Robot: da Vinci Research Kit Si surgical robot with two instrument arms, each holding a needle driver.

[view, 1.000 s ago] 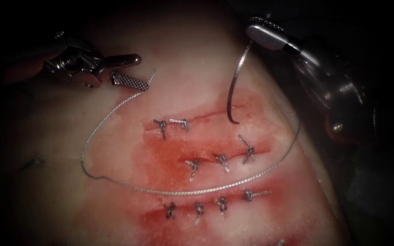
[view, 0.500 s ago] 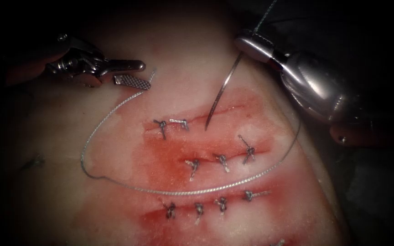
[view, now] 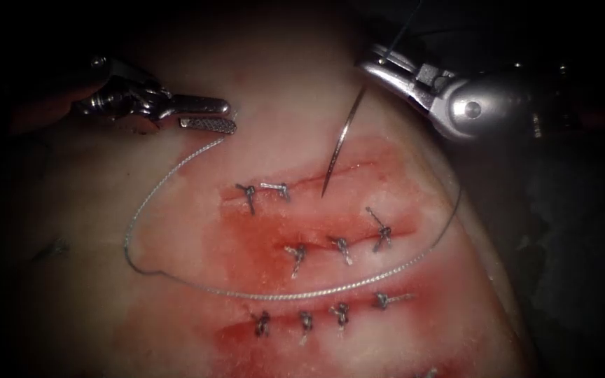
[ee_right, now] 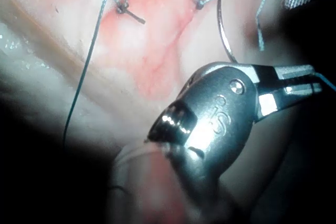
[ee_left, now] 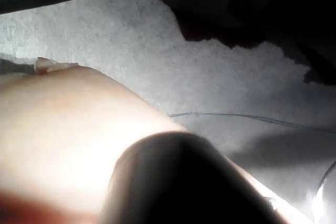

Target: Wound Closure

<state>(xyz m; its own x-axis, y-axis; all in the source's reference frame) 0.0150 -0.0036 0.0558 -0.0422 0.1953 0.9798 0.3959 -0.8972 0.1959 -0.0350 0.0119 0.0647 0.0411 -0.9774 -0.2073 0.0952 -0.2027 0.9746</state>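
My right tool (view: 374,61) is shut on the curved needle (view: 339,143) close to its thread end. The needle hangs down with its tip a little below the top cut (view: 348,171), just right of two knotted stitches (view: 248,191); whether the tip has gone into the tissue (view: 295,91) I cannot tell. The right wrist view shows the same tool (ee_right: 307,80) and needle (ee_right: 223,27). Thread (view: 281,295) runs from the needle in a wide loop over the tissue and ends near my left tool (view: 231,116). That tool is left of the cut, jaws a narrow gap apart, holding nothing.
Two lower cuts are closed with several knotted stitches (view: 341,246), with red fluid (view: 253,241) around them. The tissue drops off into dark at the right (view: 498,280). In the left wrist view a strand of thread (ee_left: 236,115) lies on a grey surface beyond the tissue (ee_left: 63,129).
The right tool rolled its wrist and swung the needle leftward, bringing the tip nearer the stitches, still a little below the top cut. The left tool's jaws narrowed and slid slightly right.
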